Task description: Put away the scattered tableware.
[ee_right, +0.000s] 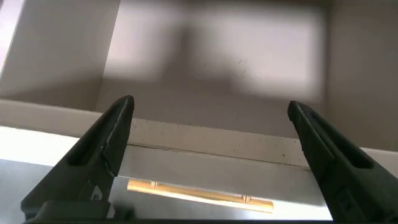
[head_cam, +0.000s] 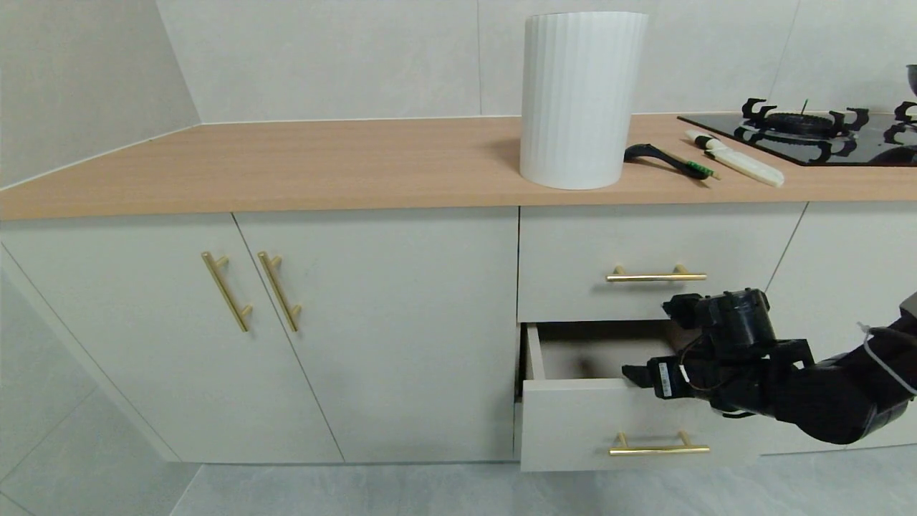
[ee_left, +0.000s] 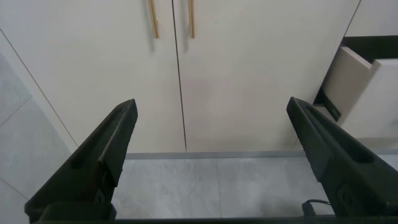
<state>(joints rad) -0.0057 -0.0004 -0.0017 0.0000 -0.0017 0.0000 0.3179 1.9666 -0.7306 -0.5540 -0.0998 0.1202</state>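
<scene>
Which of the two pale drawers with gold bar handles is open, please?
The lower pale drawer, pulled out by the right claw; the upper pale drawer sits shut.

A matt wood-grain finish is seen across the countertop [head_cam: 322, 161]. The tall ribbed container [head_cam: 580, 100] is shown in flat white, with no shine on its fluted wall. Beside it, the ladle [head_cam: 648, 153] is read as smooth black plastic with a slight gloss, and the knife [head_cam: 738, 163] as pale satin plastic. The cooktop [head_cam: 795, 147] is rendered in mirror-glossy black glass, its grates [head_cam: 802, 115] in dull black metal. The cabinet doors [head_cam: 372, 322] and the drawer [head_cam: 573, 423] front are finished smooth, matt, off-white. The handles [head_cam: 655, 276] are given in brushed gold metal. Matt black plastic is noted on the right gripper [ee_right: 208, 109] and the left gripper [ee_left: 211, 109].
</scene>
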